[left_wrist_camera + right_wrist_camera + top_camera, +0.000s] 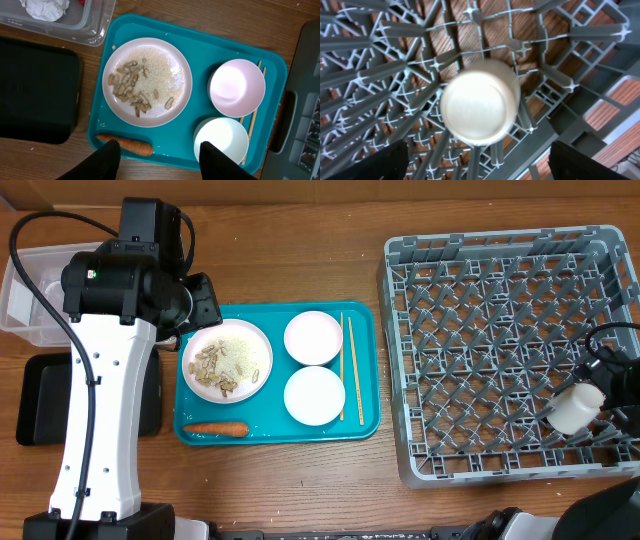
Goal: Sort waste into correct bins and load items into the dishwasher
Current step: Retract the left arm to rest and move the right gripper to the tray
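Right gripper (477, 157) spread wide, gripping nothing. The cup (479, 100) sits among pegs near the rack's (480, 330) right robot-side corner. Left gripper (159, 150) parted, empty, over the plate at the tray's (200, 55) left end.

A brown wood-grain plank worktop (300, 490) lies under soft, even light; a plain tan strip (420, 188) borders its far edge.

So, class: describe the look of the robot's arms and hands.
The left arm has a long white link, rounded black joints, a green light and a looping black cable. The right arm shows black. The left hand and right hand have plain dark fingers.
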Available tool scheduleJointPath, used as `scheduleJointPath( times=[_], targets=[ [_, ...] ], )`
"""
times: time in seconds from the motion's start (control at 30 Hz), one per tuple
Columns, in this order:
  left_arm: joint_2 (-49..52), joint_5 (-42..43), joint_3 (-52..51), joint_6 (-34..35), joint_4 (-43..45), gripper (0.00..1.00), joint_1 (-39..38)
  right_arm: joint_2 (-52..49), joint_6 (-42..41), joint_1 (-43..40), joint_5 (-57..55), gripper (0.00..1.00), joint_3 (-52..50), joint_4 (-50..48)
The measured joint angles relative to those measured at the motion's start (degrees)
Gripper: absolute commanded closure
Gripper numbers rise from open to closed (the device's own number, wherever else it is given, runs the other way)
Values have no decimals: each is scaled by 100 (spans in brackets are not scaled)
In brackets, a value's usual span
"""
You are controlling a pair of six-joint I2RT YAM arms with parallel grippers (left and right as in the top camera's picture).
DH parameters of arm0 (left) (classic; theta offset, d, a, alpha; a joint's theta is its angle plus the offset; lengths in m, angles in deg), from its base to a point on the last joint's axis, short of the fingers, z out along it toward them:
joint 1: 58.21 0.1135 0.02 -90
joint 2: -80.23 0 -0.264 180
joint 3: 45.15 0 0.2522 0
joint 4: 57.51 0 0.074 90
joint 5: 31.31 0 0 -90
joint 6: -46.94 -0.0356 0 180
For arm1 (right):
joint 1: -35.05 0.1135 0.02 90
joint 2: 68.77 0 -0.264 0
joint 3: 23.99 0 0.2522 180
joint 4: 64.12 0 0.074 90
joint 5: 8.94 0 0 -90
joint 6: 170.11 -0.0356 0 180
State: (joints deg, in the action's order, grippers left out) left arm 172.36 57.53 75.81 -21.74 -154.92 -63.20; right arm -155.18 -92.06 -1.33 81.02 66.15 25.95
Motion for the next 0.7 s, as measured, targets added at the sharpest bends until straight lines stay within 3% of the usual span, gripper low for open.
scheduleJointPath(
  times=[0.13,0.27,0.43,0.53,0.7],
  targets=[
    [0,2,0,15,-48,35,0,0,-4,0,258,0,0,-90],
    [0,0,0,22,-133,31,0,0,177,0,1176,9,0,-273],
    [0,-37,0,26,-179,24,0,0,748,168,2361,8,76,-144],
    [0,-98,0,63,-197,22,0,11,927,651,2625,8,339,-15],
    [0,-136,0,90,-212,21,2,129,1049,2190,2817,8,992,-37]
  ],
)
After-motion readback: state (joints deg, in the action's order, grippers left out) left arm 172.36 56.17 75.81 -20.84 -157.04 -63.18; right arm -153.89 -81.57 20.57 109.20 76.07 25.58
